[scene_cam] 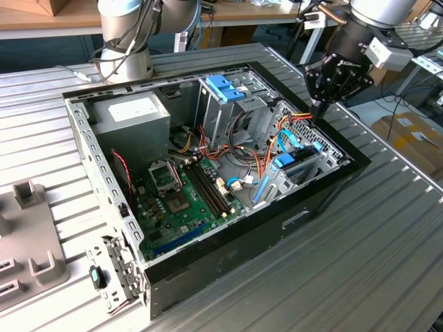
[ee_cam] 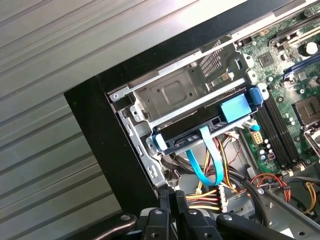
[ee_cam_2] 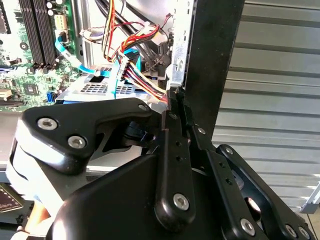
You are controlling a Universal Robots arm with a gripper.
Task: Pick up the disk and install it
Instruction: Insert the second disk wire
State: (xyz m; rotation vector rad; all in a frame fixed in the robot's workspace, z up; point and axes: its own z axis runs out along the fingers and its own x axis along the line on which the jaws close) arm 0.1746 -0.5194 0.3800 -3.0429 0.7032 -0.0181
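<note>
gripper hovers over case rim at 3 o'clock, fingers pressed together, holding the coloured power cable | disk in light-blue carrier sits in lower drive bay inside case, cables hanging nearby | pick-up done; seating and cabling unclear.

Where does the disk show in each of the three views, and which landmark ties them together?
Exterior view: the disk sits in the bay at the case corner toward the exterior view's right.
First wrist view: the disk lies edge-on with blue rails, beside the black case wall.
Second wrist view: the disk is partly behind the coloured cables.
Shared landmark: the black case wall.
</note>
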